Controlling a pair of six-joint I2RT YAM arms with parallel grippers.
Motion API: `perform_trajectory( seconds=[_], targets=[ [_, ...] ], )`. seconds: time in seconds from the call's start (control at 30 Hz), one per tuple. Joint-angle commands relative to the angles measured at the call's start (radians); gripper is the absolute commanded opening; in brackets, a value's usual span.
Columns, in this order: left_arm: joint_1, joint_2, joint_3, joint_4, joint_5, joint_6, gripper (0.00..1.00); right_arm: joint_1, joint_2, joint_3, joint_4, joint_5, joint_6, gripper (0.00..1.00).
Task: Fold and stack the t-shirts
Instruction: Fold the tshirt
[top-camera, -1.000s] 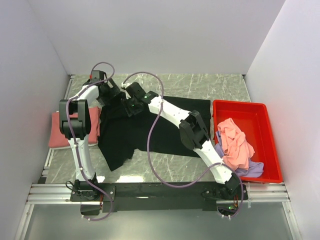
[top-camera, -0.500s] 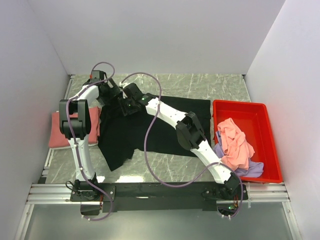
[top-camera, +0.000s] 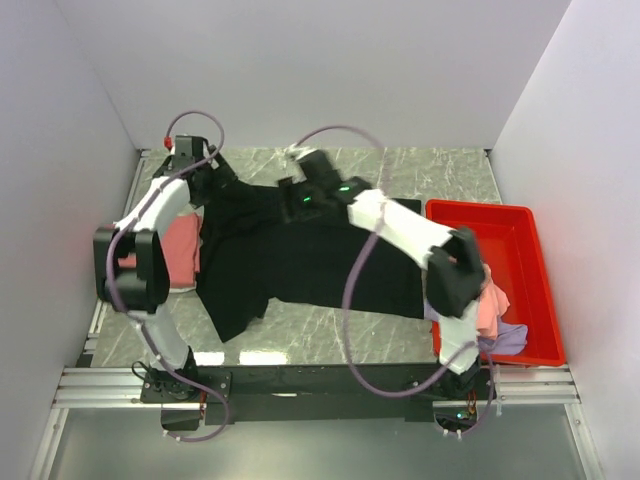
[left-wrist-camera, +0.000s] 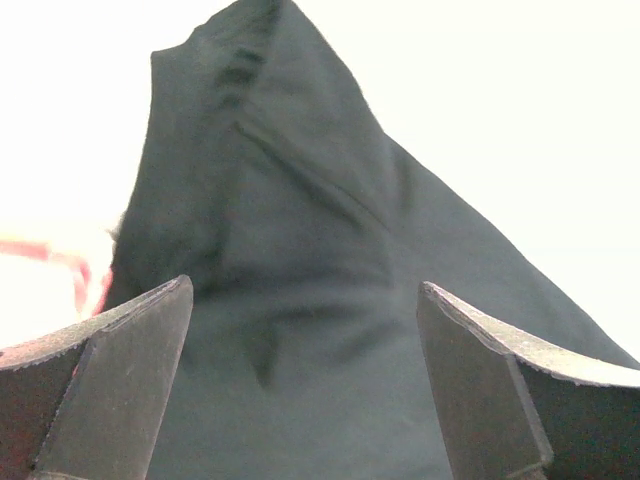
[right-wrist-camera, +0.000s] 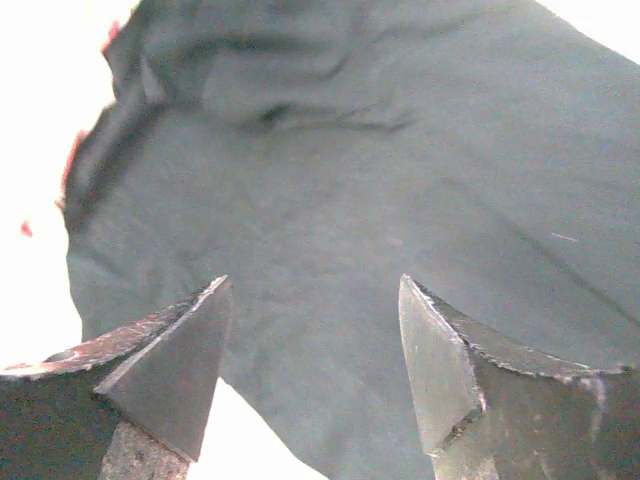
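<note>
Black t-shirt (top-camera: 290, 265) lies spread (far edge rumpled).

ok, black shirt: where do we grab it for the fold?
Probably the raised ridge at the far-left edge of the black shirt. The rest lies mostly flat on the table; that fold stands up, so it can be pinched. Come down from above, left fingers astride it.

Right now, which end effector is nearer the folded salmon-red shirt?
Left. The left end effector is over the far left corner of the black shirt, just beside the salmon-red shirt; the right end effector sits farther right over it.
</note>
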Motion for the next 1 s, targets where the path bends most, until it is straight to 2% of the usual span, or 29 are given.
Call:
perform_trajectory(
  seconds=[0.0,0.17,0.33,0.6,0.8,0.97],
  targets=[
    [-0.104,-0.162,-0.092,0.011,-0.113,-0.066,0.99,-0.083,-0.174,-0.131,0.081,0.065,0.062,0.74],
    [-0.303,-0.274,-0.31,0.062,-0.18,-0.161,0.99,-0.263,-0.358,-0.392,0.161,0.029,0.171,0.79],
    [-0.342,-0.274,-0.399,0.114,-0.202,-0.212,1.0,-0.381,-0.479,-0.521,0.236,-0.006,0.187,0.79],
    [-0.342,-0.124,-0.321,0.103,-0.301,-0.191,0.65,-0.392,-0.526,-0.575,0.249,-0.024,0.157,0.79],
    [-0.331,-0.03,-0.261,0.106,-0.312,-0.18,0.54,-0.403,-0.543,-0.589,0.248,-0.006,0.153,0.79],
    [-0.322,0.008,-0.221,0.114,-0.352,-0.177,0.54,-0.406,-0.535,-0.583,0.242,0.0,0.142,0.79]
  ],
)
